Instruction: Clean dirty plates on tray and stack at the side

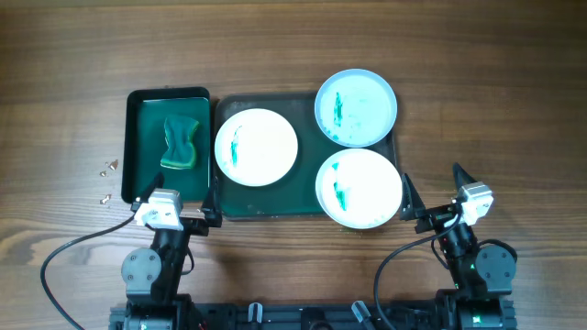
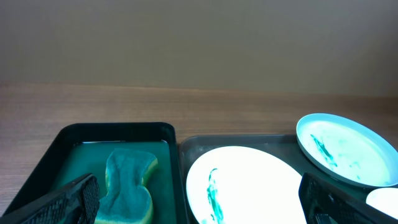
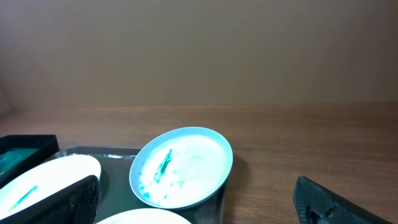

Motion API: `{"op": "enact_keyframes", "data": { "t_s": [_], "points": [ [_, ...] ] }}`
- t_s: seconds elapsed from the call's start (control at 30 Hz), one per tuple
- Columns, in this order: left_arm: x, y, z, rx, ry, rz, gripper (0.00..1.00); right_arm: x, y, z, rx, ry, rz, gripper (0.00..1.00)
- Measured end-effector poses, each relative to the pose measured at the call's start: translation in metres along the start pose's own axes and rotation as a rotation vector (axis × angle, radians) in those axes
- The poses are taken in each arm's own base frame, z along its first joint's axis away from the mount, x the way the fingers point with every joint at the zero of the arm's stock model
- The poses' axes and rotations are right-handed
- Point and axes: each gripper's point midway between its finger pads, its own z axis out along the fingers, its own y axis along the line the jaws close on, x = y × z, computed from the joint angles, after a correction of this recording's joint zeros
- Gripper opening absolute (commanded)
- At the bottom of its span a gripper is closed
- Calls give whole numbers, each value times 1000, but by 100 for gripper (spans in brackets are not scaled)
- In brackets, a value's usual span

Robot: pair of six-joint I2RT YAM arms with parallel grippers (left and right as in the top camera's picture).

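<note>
Nearest, at the bottom of the overhead view, are the two arms. The left gripper has its fingers spread wide apart. It hangs over the lower edge of the small tray. The right gripper is spread wide too and holds nothing. It is just beside the lower right corner of the big tray. Black cables curl above the wooden table by the arms.

The big tray is dark green and sits in the middle. Its long side runs left to right. The near plate rests on its rim at the lower right, white with a short teal smear on its left side. The left plate lies flat in the left part, and its smear runs up and down.

The small tray is just beside the big tray on the left. A wavy green sponge lies in it, long side up and down. Some tiny metal bits lie on the table left of it.

Farthest is the pale-blue plate, at the upper right. It rests tilted on the big tray's rim and sticks out past it. It has more teal smears.
</note>
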Motion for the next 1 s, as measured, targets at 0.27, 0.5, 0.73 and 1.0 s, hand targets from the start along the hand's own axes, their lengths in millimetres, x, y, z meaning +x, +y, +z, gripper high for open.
{"op": "enact_keyframes", "data": {
  "t_s": [0.27,0.5,0.73,1.0],
  "points": [
    [0,0,0,0,0,0,100,0,0,0,0,0,0,100],
    [-2,0,0,1,-10,-5,100,0,5,0,-28,3,0,100],
    [0,0,-1,-1,9,-9,100,-5,15,-2,-80,8,8,100],
    [-32,-5,-13,-12,110,-24,100,-58,31,1,-140,47,20,100]
  ]
}}
